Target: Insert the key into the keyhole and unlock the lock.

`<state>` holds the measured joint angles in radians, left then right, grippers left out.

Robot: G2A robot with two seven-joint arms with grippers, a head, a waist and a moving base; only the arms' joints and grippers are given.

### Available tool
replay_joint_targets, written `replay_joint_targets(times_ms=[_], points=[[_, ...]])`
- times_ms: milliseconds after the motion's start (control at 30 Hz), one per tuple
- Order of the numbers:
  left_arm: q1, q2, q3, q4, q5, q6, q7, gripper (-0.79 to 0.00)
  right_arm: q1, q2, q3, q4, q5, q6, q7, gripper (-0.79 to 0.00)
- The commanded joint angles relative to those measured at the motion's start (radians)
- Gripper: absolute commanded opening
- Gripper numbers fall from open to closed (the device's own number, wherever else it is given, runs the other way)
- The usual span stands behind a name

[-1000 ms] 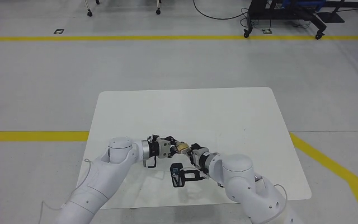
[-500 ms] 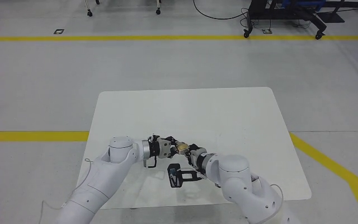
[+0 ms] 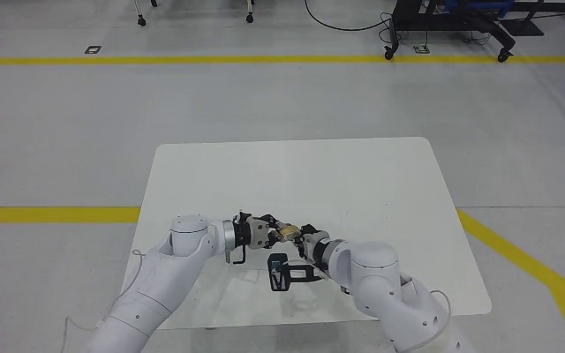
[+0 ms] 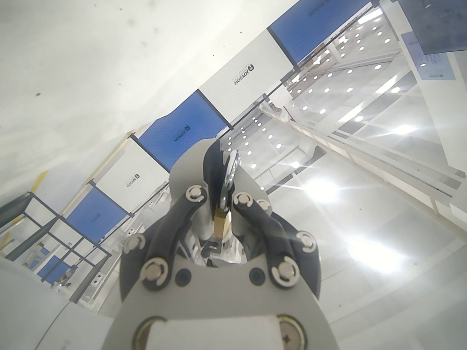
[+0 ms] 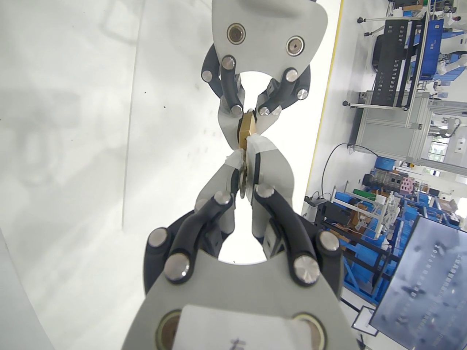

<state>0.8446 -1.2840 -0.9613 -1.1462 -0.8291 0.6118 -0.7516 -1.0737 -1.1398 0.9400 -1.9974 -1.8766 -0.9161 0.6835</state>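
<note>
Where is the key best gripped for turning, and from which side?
Grip the key by its flat head, fingers of the right gripper on both broad faces, coming from the end away from the lock, which its other end faces.

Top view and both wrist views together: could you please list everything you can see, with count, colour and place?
table: one, white, in front of the robot.
padlock: one, brass, held up over the table's near part.
key: one, silvery, held with its tip at the padlock; how deep it sits cannot be told.
floor lines: several, yellow, around the table.
wheeled frame: one, black, beyond the table's far right corner.
left pincer: one, grey and black, shut on the padlock.
right pincer: one, grey and black with white-taped tips, shut on the key, facing the left pincer.
</note>
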Motion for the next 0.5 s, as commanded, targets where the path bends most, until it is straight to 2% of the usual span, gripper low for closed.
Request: replay_joint_targets(times_ms=[0, 100, 200, 300, 367, 433, 467], points=[[0.0, 0.0, -0.002, 0.0, -0.001, -0.001, 0.0, -0.785, -0.002, 0.001, 0.006, -0.005, 0.003, -0.003, -0.003, -0.163], [0.001, 0.001, -0.006, 0.0, -0.001, -0.001, 0.002, -0.785, -0.008, 0.002, 0.018, -0.016, 0.005, -0.006, -0.006, -0.228], [0.002, 0.002, -0.008, -0.002, -0.002, -0.001, 0.003, -0.785, -0.018, 0.005, 0.034, -0.027, 0.005, -0.007, -0.006, -0.391], [0.003, 0.002, -0.008, -0.002, -0.001, 0.0, 0.005, -0.785, -0.032, 0.008, 0.052, -0.038, 0.003, -0.006, -0.008, -0.425], [0.003, 0.002, -0.009, -0.003, -0.001, 0.0, 0.005, -0.785, -0.042, 0.01, 0.064, -0.047, 0.002, -0.006, -0.009, -0.474], [0.003, 0.002, -0.01, -0.003, 0.0, -0.002, 0.007, -0.785, -0.053, 0.012, 0.075, -0.058, 0.002, -0.005, -0.013, -0.56], [0.003, 0.002, -0.01, -0.003, 0.0, -0.002, 0.008, -0.785, -0.058, 0.013, 0.08, -0.063, 0.0, -0.004, -0.015, -0.65]])
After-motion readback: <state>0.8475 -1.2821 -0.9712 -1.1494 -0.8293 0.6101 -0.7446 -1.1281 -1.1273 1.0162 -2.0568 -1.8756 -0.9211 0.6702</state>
